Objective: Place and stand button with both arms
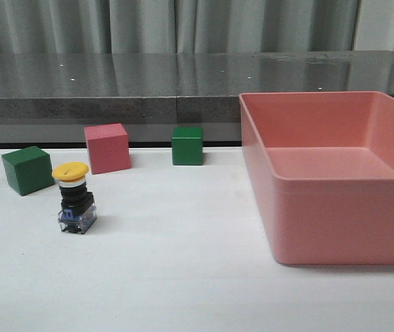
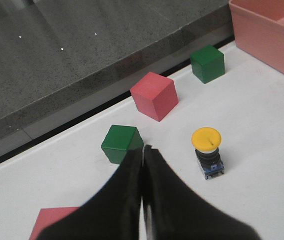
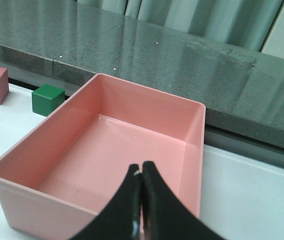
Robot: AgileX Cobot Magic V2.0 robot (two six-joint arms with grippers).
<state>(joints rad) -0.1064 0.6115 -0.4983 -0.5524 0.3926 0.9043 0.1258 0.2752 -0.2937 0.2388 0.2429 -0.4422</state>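
The left claw [image 2: 142, 200] is pressed together, holding nothing, and hangs above the table [image 1: 183, 277] with the button [image 2: 207, 152] a little ahead of its tips. The right claw [image 3: 142, 210] is likewise pressed together and empty, poised over the near wall of the pink bin [image 3: 132, 150].

In the front view neither arm shows. The button [image 1: 74, 197] stands upright on its clear base, yellow cap on top, on the left part of the table, apart from everything else. Just behind it sits a green cube [image 1: 27, 169]; further back are a pink cube [image 1: 106, 148] and a second green cube [image 1: 187, 145], with the bin [image 1: 335, 228] well off to the right. The left wrist view also catches another pink cube [image 2: 52, 222] close by that claw.

By my reading, the button already stands as the task asks, so this is either the end of the job or the start before any grasp. If a pick-up is still due, the left claw must spread first, then descend around the black body without tipping it.
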